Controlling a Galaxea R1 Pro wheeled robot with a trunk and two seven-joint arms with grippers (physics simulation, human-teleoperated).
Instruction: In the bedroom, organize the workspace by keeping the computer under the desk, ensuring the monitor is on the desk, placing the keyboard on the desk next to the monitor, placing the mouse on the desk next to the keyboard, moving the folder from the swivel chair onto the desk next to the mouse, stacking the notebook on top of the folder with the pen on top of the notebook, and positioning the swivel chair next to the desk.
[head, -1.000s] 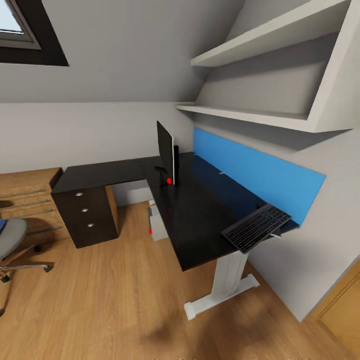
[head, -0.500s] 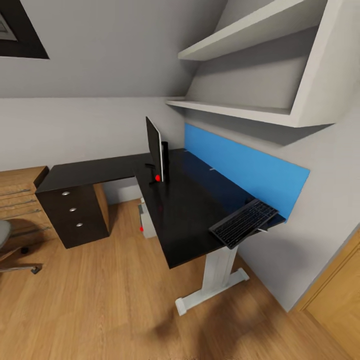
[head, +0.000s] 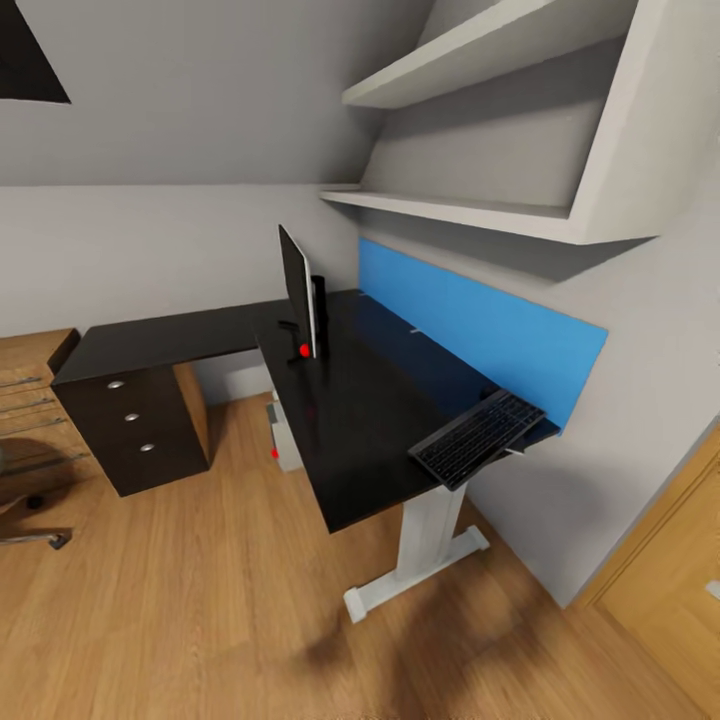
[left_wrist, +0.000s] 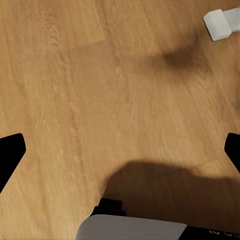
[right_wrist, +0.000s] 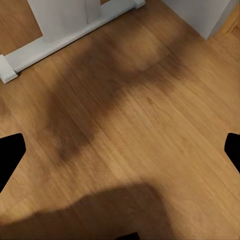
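The black-topped desk (head: 345, 410) fills the middle of the head view. On it the thin black monitor (head: 296, 288) stands edge-on near the inner corner. The keyboard (head: 476, 438) lies askew at the desk's right end, by the blue wall panel (head: 480, 325), and seems to reach past the desk edge. Under the desk sits the light grey computer (head: 284, 437) with a red light. A leg of the swivel chair base (head: 32, 538) shows at the far left edge. My left gripper (left_wrist: 120, 152) and right gripper (right_wrist: 120, 150) hang open over bare wood floor, holding nothing.
A dark three-drawer unit (head: 135, 425) stands under the desk's left wing, beside a low light-wood cabinet (head: 22, 395). The desk's white foot (head: 410, 570) (right_wrist: 70, 37) rests on the plank floor. White shelves (head: 480, 215) hang above. A wooden door (head: 665, 590) is at the lower right.
The whole head picture has slid left and slightly up as the camera moved; the chair has nearly left the frame. Nothing on the desk has moved.
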